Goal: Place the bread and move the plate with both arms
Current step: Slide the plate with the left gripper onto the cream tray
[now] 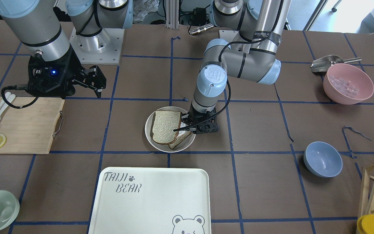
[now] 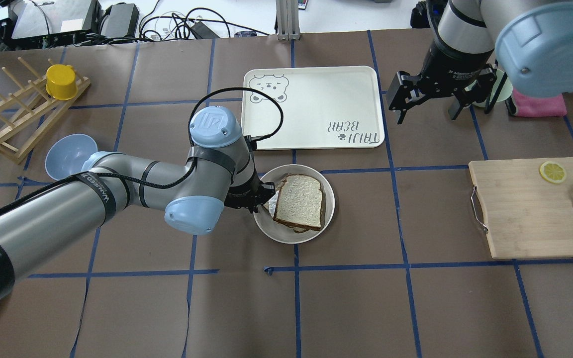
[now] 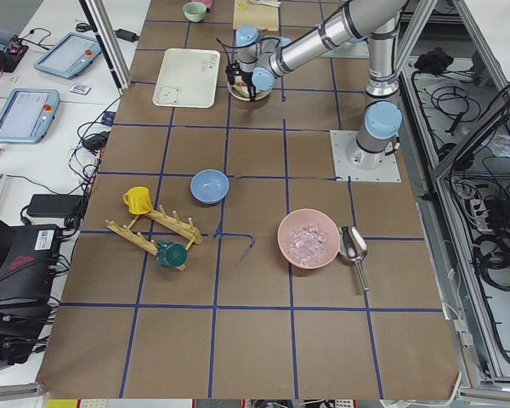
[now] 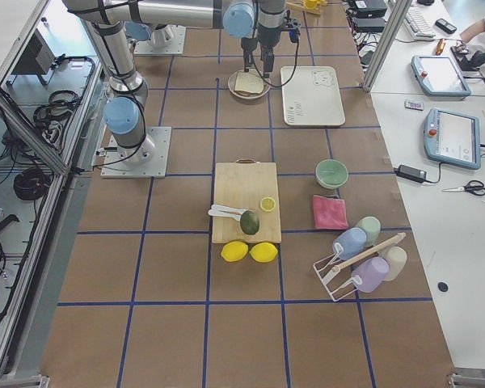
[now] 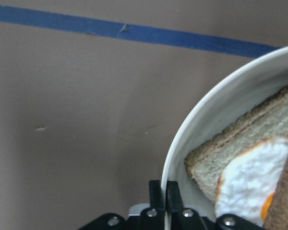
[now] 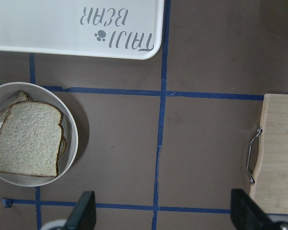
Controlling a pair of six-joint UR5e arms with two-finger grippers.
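The plate [image 2: 330,199] sits at the table's middle, just on the robot's side of the bear tray. The bread [image 2: 299,201] lies flat on it, over a second slice bearing a fried egg [image 5: 249,184]. My left gripper [image 2: 262,199] is shut on the plate's rim [image 5: 192,139] on its left edge, one finger inside and one outside. My right gripper [image 2: 426,107] is open and empty, held above the table to the right of the tray. Its wrist view shows the bread [image 6: 29,139] on the plate [image 6: 73,139] at lower left. In the front-facing view the bread [image 1: 165,126] and plate [image 1: 148,130] are at the centre.
The cream bear tray [image 2: 316,107] lies just beyond the plate. A wooden cutting board [image 2: 525,209] with a lemon slice and white cutlery is at the right. A blue bowl [image 2: 70,154] and a wooden rack [image 2: 18,114] are at the left. A pink bowl [image 1: 348,84] stands near the left arm's base.
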